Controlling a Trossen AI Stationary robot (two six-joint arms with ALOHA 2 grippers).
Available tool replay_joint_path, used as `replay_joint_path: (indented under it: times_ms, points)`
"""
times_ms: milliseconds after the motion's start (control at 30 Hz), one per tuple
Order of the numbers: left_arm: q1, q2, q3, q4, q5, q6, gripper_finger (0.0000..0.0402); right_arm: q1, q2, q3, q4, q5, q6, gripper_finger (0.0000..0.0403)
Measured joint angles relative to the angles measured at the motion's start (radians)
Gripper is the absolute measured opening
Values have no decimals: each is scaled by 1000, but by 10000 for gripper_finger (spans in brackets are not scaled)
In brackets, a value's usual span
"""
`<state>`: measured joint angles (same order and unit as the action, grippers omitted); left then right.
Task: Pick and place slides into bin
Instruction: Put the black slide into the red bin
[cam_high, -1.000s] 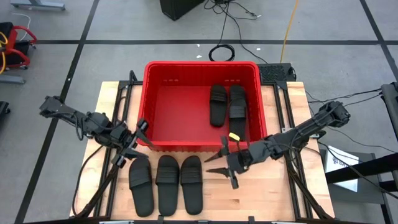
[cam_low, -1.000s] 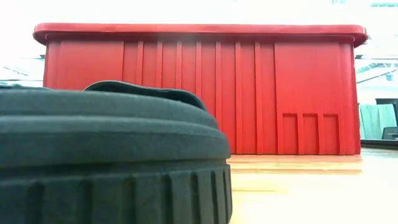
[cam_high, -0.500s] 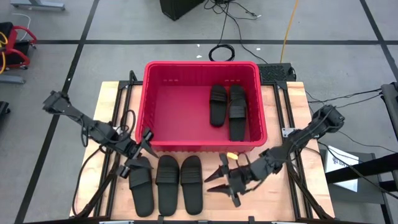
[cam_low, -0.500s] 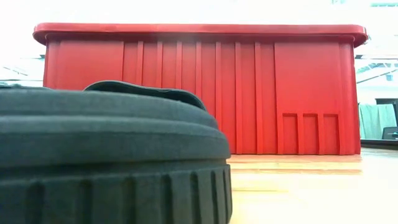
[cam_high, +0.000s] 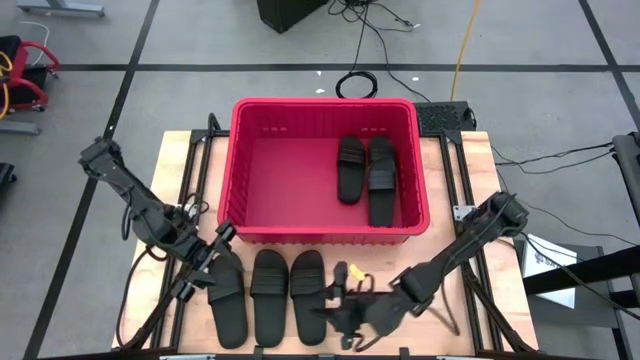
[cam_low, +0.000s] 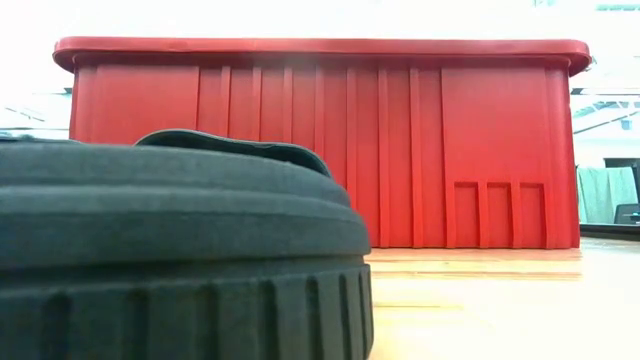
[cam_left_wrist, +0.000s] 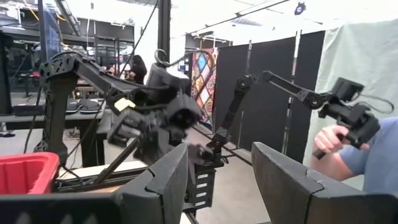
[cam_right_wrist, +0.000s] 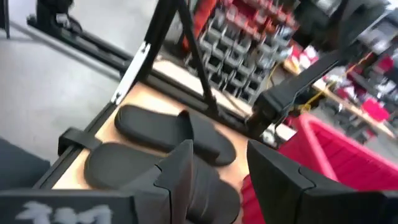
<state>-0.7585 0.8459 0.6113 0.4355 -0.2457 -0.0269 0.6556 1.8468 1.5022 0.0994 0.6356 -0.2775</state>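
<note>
Even, bright overhead light — blown-out backdrop at table level, motion-blurred right wrist view.

**Red bin, black slides, pale wood**

The large rectangular red plastic bin (cam_high: 258, 170) has vertical ribbing along its walls, plain in the low view (cam_low: 320, 150). Two black rubber slide sandals (cam_high: 365, 172) with ribbed straps lie inside it. Three more matching black slides (cam_high: 268, 297) lie on the light, wood-grained surface (cam_high: 425, 335). Both arms are dark; a small yellow tag (cam_high: 354, 270) shows near the right one. The floor (cam_high: 180, 40) is grey, crossed by dark lines.
</note>
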Motion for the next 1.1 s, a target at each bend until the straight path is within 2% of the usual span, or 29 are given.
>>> replay_joint_path:
  times_ms: [333,600,900,1100]
  points:
    - [-64,0,0,30,-2,22,179,1,177,288,-401,-4,180,141]
    - [-86,0,0,34,-3,25,179,-1,296,439,-587,-7,199,141]
    - [-96,0,0,33,-26,32,179,-42,356,473,-757,-11,270,142]
    - [-96,0,0,33,-26,32,179,-67,379,473,-779,-61,270,142]
